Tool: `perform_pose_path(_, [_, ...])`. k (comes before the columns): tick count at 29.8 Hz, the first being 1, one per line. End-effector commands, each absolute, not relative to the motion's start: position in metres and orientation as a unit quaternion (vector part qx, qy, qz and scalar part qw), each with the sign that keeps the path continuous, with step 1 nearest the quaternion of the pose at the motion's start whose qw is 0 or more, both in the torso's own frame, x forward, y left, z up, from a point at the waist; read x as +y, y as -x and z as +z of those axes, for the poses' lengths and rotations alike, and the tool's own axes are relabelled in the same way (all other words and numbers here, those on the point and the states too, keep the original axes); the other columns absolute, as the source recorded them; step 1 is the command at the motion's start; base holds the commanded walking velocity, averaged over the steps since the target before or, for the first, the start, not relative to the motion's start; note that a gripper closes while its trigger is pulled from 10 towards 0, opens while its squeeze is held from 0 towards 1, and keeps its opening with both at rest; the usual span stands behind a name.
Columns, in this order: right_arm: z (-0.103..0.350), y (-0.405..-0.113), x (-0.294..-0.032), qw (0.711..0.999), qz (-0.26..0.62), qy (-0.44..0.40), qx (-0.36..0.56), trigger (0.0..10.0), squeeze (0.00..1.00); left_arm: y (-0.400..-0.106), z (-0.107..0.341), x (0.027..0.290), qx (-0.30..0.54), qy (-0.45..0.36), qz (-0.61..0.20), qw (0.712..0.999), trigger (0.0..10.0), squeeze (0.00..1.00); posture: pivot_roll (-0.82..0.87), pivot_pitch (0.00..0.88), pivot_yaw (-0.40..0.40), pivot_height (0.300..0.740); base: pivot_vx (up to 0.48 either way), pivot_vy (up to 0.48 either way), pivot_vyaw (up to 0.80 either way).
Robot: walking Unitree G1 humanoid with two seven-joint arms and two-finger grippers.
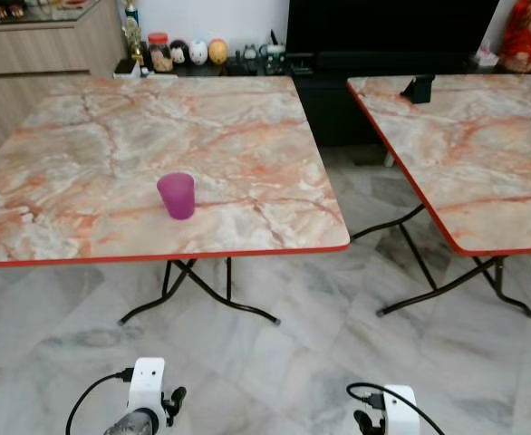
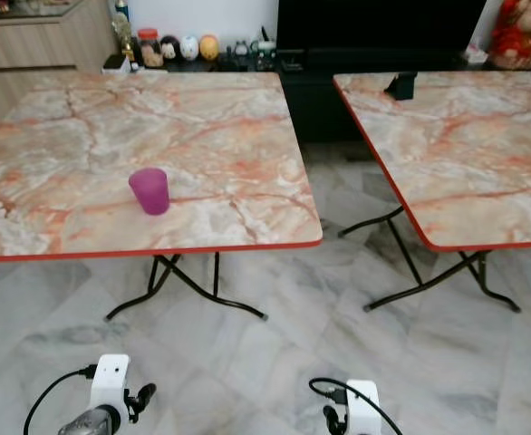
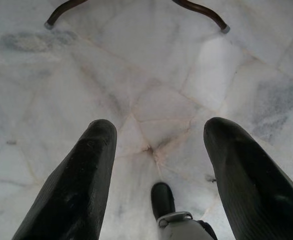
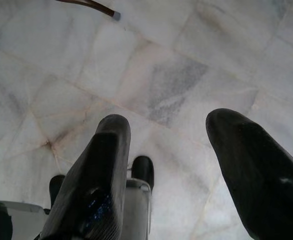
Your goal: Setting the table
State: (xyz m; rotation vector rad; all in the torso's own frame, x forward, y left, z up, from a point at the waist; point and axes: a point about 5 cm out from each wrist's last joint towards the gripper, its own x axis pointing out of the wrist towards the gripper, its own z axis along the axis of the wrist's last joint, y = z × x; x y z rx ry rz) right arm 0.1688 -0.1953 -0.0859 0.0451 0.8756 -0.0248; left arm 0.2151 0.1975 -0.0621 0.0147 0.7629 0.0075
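A purple plastic cup (image 1: 177,195) stands upright on the near part of the left marble-pattern table (image 1: 111,145), a little in from its red front edge. Both arms hang low in front of me, wrists at the bottom of the eye views. In the left wrist view my left gripper (image 3: 159,150) is open over the floor, its black fingers (image 3: 74,185) spread with nothing between them. My right gripper (image 4: 169,145) is likewise open and empty, its fingers (image 4: 94,180) pointing down at the tiles.
A second marble-pattern table (image 1: 483,154) stands to the right with a small black object (image 1: 418,88) on its far edge. A gap of marble floor (image 1: 365,227) separates the tables. Ornaments (image 1: 197,52) line a dark low cabinet behind; a wooden counter (image 1: 39,45) is at back left.
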Motion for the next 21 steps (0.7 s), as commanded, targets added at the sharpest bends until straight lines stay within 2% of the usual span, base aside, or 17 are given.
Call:
perform_pose_path(1, [-0.0851,-0.1699,-0.1970,0.907,-0.018,-0.024,0.420,10.0,0.00,-0.2136,-0.0628,0.1978,0.374,-0.006,0.006,0.928,10.0,0.00,0.00,0.000,-0.006,0.740,0.000,0.000,0.00])
perform_pose_path(13, [-0.0851,-0.1699,-0.1974,0.907,-0.030,-0.017,0.419,10.0,0.00,-0.2114,-0.0644,0.1988,0.382,-0.008,0.007,0.924,10.0,0.00,0.00,0.000,0.002,0.740,0.000,0.000,0.00])
perform_pose_path(18, [-0.0856,-0.1691,-0.1977,0.906,-0.038,-0.017,0.421,10.0,0.00,-0.2099,-0.0656,0.1979,0.386,-0.008,0.006,0.922,10.0,0.00,0.00,0.000,0.001,0.740,0.000,0.348,-0.72])
perform_pose_path(21, [-0.0849,-0.1700,-0.1972,0.909,-0.036,-0.020,0.415,10.0,0.00,-0.2091,-0.0661,0.1978,0.388,-0.010,0.006,0.922,10.0,0.00,0.00,0.000,0.001,0.740,0.000,0.480,0.00])
